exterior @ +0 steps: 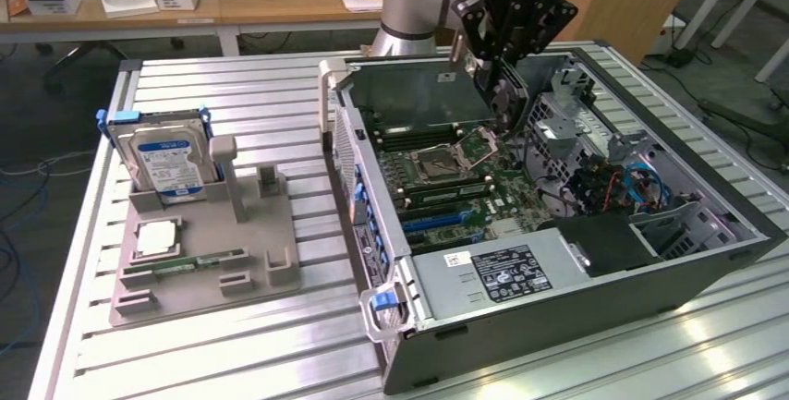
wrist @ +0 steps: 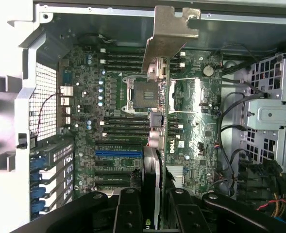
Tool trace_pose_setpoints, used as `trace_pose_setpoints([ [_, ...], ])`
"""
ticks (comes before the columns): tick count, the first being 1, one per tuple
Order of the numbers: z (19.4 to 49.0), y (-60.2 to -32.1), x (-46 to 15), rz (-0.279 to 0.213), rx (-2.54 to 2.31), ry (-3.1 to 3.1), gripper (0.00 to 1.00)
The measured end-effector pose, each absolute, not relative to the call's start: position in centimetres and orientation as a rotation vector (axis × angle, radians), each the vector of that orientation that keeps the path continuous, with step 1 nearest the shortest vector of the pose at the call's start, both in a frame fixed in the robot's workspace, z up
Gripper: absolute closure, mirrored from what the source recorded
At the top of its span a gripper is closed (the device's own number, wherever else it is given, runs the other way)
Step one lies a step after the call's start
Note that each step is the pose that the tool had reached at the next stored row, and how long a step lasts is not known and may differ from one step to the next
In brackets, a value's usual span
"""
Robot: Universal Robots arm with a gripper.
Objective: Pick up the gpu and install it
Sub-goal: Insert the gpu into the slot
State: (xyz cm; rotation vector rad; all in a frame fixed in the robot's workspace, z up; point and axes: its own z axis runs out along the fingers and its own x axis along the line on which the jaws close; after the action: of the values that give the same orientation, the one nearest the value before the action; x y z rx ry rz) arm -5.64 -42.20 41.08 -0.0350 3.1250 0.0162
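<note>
The gpu [wrist: 155, 167] hangs edge-on, pinched in the gripper [wrist: 155, 206], above the motherboard [wrist: 201, 111] inside the open computer case [exterior: 579, 312]

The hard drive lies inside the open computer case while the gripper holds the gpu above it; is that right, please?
No: the exterior view shows the hard drive standing in the grey holder outside the case; the gripper does hold the gpu above it.
</note>
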Motion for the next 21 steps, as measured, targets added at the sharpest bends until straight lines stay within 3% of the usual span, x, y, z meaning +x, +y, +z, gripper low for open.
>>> trace_pose_setpoints([
  [21,41.07,-42.24,-5.66,0.02,-0.477,3.09,0.73],
])
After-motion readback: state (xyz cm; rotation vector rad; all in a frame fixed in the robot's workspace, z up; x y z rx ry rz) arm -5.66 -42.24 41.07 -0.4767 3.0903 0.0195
